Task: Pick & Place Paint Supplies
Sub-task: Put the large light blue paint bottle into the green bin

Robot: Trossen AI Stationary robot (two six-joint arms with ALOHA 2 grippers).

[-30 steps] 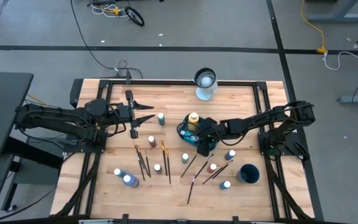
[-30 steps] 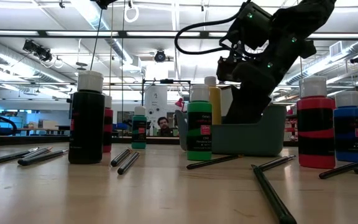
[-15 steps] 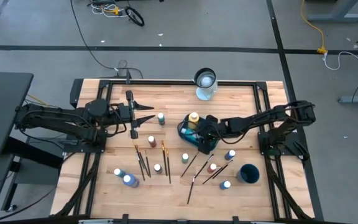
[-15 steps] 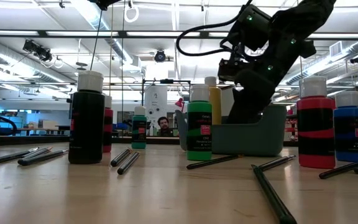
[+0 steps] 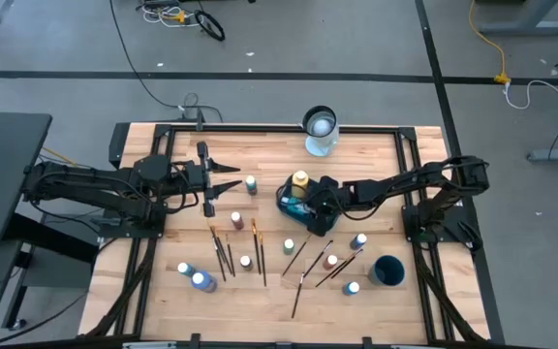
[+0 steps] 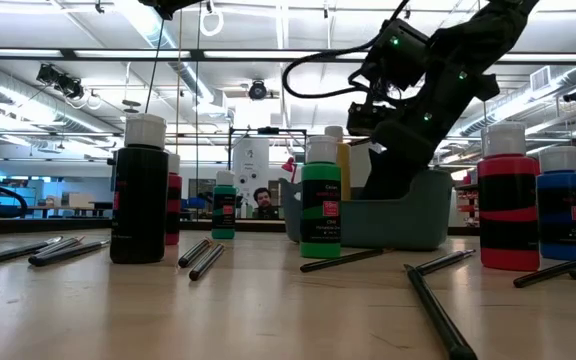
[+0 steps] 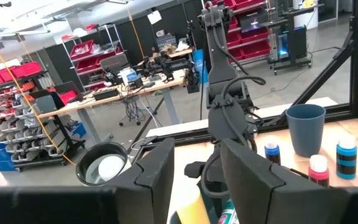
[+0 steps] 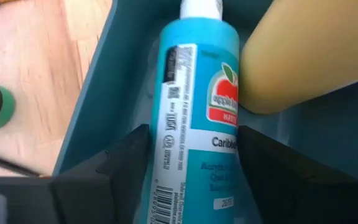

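A grey-blue bin (image 5: 287,204) stands mid-table, with the taller yellow bottle (image 5: 301,180) upright in it. My right gripper (image 8: 193,134) reaches down into the bin, slanting from the table's right. Its fingers are spread on either side of a turquoise paint bottle (image 8: 194,93), which lies on the bin's floor against the yellow bottle (image 8: 309,56). My left gripper (image 5: 232,180) hovers level at the table's left, open and holding nothing. Small paint bottles (image 5: 236,220) and dark brushes (image 5: 223,254) are scattered on the near half. My right gripper's fingers (image 8: 129,155) flank the turquoise bottle's labelled body (image 8: 166,143) and lie along it. I cannot tell whether they touch it. The bottle lies on its side in the bin.
A clear glass jar (image 5: 320,129) stands at the far edge and a dark blue cup (image 5: 387,270) at the near right. Black (image 6: 140,195), green (image 6: 321,200), red (image 6: 508,200) and blue (image 6: 562,205) bottles stand around the bin, among brushes (image 6: 433,310).
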